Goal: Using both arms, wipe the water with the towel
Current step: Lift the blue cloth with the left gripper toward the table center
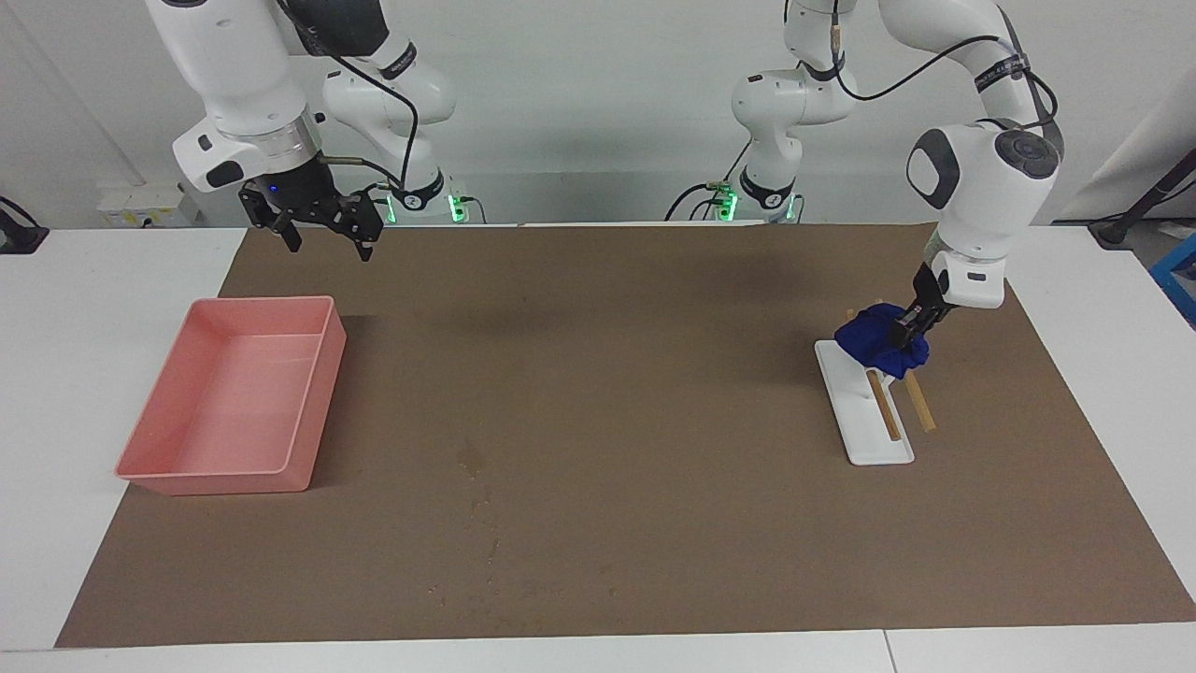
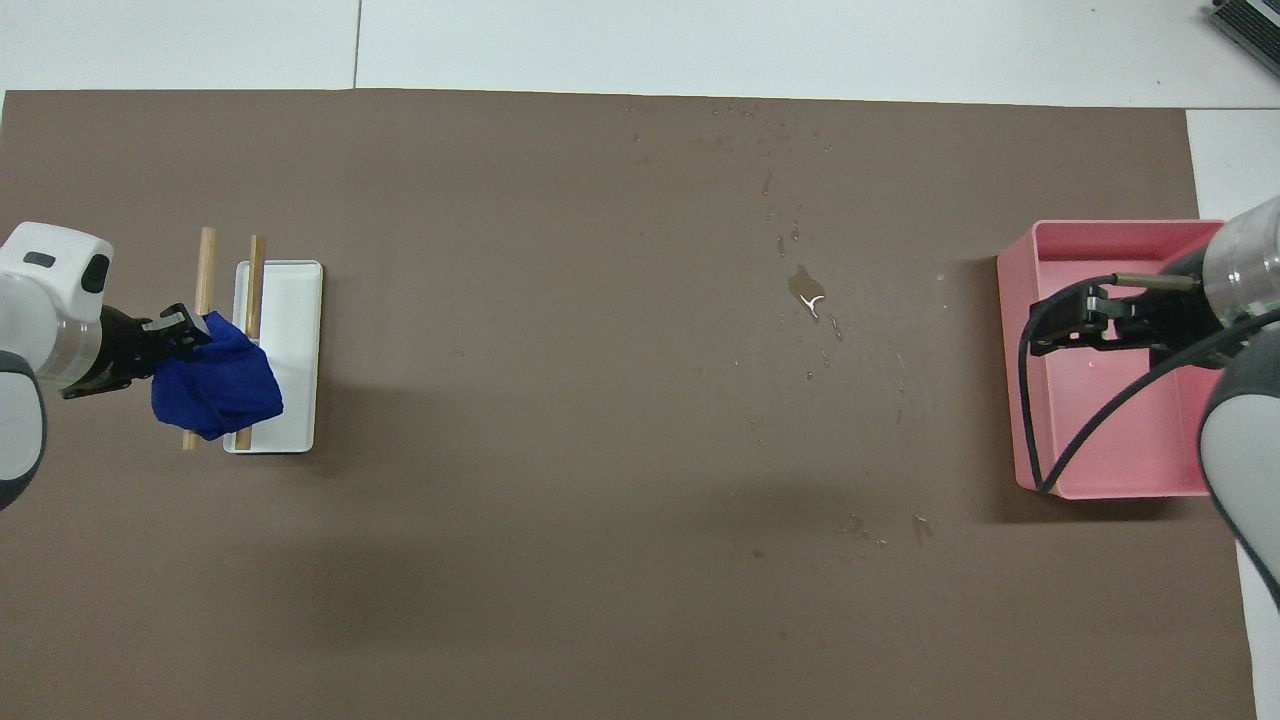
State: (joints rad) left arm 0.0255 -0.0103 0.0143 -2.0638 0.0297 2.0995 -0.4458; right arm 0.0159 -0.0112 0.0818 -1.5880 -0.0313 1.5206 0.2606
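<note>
The deep-blue towel is a lumpy wad held in my left gripper, which is shut on it just above the white tray. In the overhead view the towel hangs from the left gripper over the tray's end nearer the robots. The water is a small dark blotch with a trail of specks on the brown mat, also seen from overhead. My right gripper is open and empty, raised over the pink tray.
Two wooden sticks lie by the white tray, one on it, one beside it. The pink tray stands at the right arm's end. More small specks lie nearer the robots.
</note>
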